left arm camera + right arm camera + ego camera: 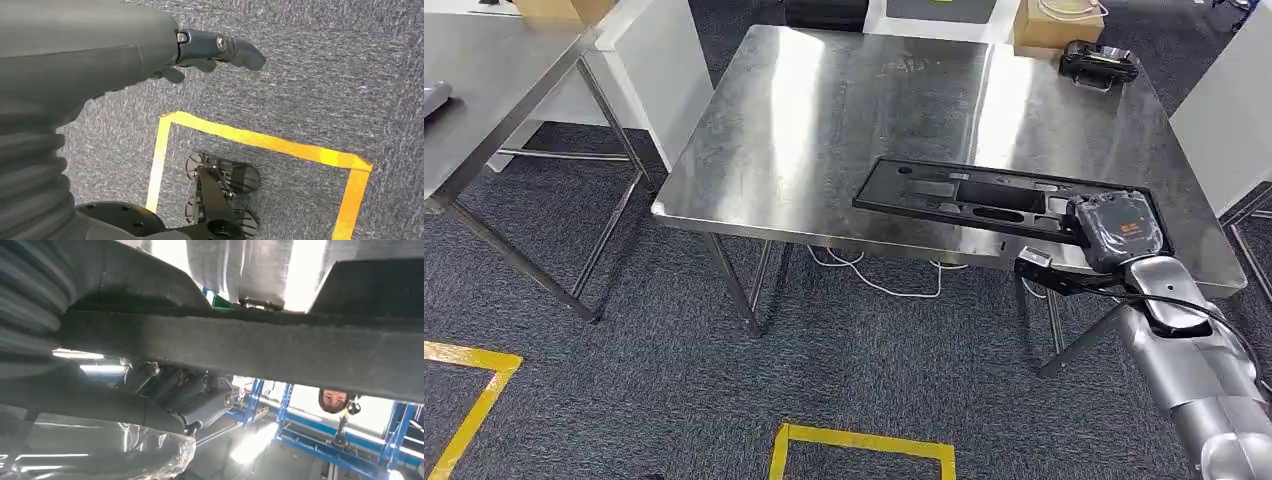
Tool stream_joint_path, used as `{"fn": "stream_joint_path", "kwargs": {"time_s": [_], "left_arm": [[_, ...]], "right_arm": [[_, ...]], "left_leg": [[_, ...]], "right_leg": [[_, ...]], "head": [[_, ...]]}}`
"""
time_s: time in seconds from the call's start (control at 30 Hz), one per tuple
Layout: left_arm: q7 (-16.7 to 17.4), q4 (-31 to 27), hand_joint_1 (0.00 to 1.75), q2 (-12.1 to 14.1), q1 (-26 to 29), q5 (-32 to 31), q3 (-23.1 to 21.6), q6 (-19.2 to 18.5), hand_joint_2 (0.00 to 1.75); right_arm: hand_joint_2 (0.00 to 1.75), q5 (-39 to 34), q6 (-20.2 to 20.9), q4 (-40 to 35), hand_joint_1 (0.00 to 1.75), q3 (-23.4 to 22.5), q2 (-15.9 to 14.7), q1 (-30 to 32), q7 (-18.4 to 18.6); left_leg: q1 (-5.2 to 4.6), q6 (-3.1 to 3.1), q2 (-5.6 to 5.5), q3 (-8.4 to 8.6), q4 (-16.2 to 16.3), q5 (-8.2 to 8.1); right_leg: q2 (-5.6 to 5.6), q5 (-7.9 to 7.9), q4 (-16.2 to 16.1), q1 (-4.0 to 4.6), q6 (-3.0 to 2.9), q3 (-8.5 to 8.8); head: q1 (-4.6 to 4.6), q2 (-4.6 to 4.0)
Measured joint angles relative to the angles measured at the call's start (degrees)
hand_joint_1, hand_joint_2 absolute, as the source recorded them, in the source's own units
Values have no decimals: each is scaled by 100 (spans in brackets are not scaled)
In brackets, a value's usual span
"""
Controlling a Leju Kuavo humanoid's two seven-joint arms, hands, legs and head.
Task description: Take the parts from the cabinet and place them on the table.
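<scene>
Head view: we're looking down on a steel table w/ glare streaks, standing on dark grey carpet w/ yellow tape lines. A second steel table is sitting off to the left, a white panel between the two. A cardboard box and a small black device are sitting at the far right of the main table.

The black part, a long flat tray-like frame w/ cutouts, is showing near the table's front right edge. Our right hand is sitting at the part's right end, over the table edge; the back of the hand is hiding the fingers, so we can't tell whether it's gripping or just touching. R wrist view is looking along the underside of a dark slab w/ fingers curling below it, contact unclear; plastic wrap is blurring the near part.

L wrist view: our left hand is hanging over carpet, fingers loosely extended, holding nothing.
</scene>
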Motion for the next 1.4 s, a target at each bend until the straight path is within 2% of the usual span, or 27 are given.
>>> {"fn": "stream_joint_path", "kwargs": {"time_s": [0.27, 1.1, 1.13, 1.23, 1.27, 1.3, 1.33, 1.37, 1.4], "left_arm": [[-7, 0, 0, -2, 0, -4, 11, 0, 175], [-22, 0, 0, -4, 1, 55, 68, -81, 175], [-22, 0, 0, -4, 0, 55, 70, -85, 175], [-22, 0, 0, 2, 1, 55, 74, -72, 175], [-22, 0, 0, 2, 1, 55, 74, -70, 175], [-26, 0, 0, 2, -2, 55, 76, -72, 175], [-28, 0, 0, -20, -4, 59, 76, -77, 175], [-39, -2, 0, -24, -8, 61, 76, -79, 175], [-42, -2, 0, -22, -12, 63, 81, -79, 175]], "right_arm": [[175, 107, 15, 0, 175, 2, 76, 4, 61], [175, 221, 118, 2, 175, 2, 131, 0, 61], [175, 225, 118, 4, 175, 2, 131, 1, 57], [175, 229, 118, 15, 175, 4, 131, -2, 44], [175, 238, 118, 15, 175, 4, 125, -8, 42], [175, 243, 118, 13, 175, 4, 120, -23, 41], [175, 249, 118, 11, 175, 4, 100, -14, 41], [175, 253, 118, 13, 175, 2, 81, -32, 39], [175, 253, 118, 13, 175, 4, 81, -41, 39]], "left_leg": [[-16, 19, 0, -1, 1, 2], [18, 17, 2, -2, 1, 1], [12, 33, 2, -24, 39, -18], [7, 102, 2, -33, 55, -30], [0, 121, 2, -28, 42, -24], [7, 168, 5, 12, -53, 21], [103, 178, 25, 100, -196, 120], [100, 220, 32, 123, -257, 150], [104, 221, 41, 113, -257, 161]], "right_leg": [[-2, 2, -2, -18, 4, -2], [-2, 2, -2, -22, 2, -13], [-6, 10, -19, -70, 13, -11], [-4, 21, -16, -65, 34, -13], [-2, 33, -45, -64, 51, -4], [3, 57, -91, -24, 87, 20], [-25, 36, -23, -5, 77, -43], [-40, -101, 168, -11, 44, -154], [-43, -276, 540, -25, 12, -324]], "head": [[-4, 0], [-4, 0], [-4, 0], [-4, 0], [-11, 0], [-9, 0], [-4, 0], [0, 0], [4, 0]]}}
